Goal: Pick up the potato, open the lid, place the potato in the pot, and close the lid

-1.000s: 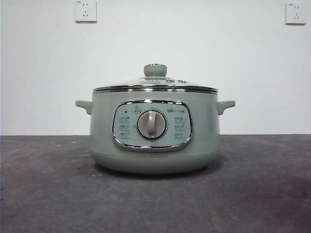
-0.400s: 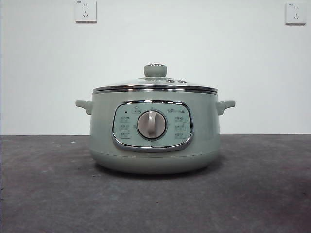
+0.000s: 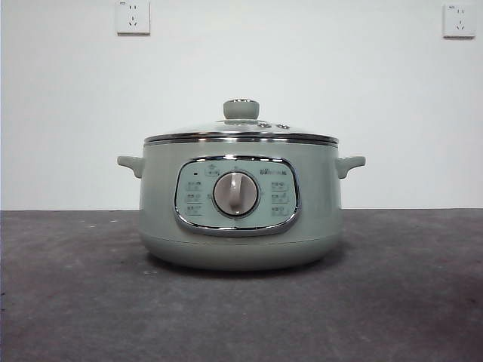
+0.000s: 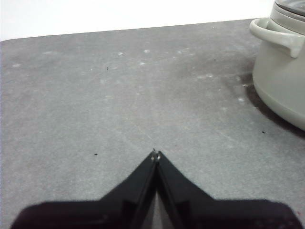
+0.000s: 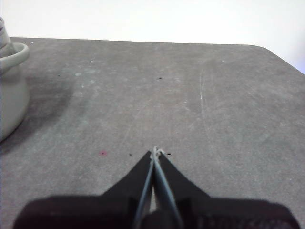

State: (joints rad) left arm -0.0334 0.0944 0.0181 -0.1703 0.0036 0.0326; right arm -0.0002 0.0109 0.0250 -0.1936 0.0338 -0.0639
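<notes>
The pale sage-green pot (image 3: 240, 204) stands in the middle of the grey table in the front view, control panel and silver dial facing me. The glass lid (image 3: 241, 130) with its green knob sits shut on the pot. The potato is out of view in every frame. My left gripper (image 4: 156, 155) is shut and empty above bare table, with the pot's side and one handle (image 4: 279, 40) off to one side. My right gripper (image 5: 155, 151) is shut and empty above bare table, with the pot's other handle (image 5: 13, 56) at the frame's edge. Neither arm shows in the front view.
The grey table (image 3: 407, 302) runs to a white wall with two sockets (image 3: 133, 16). The table's far edge and a rounded corner (image 5: 267, 47) show in the right wrist view. A small red speck (image 5: 102, 153) lies on the table near the right gripper.
</notes>
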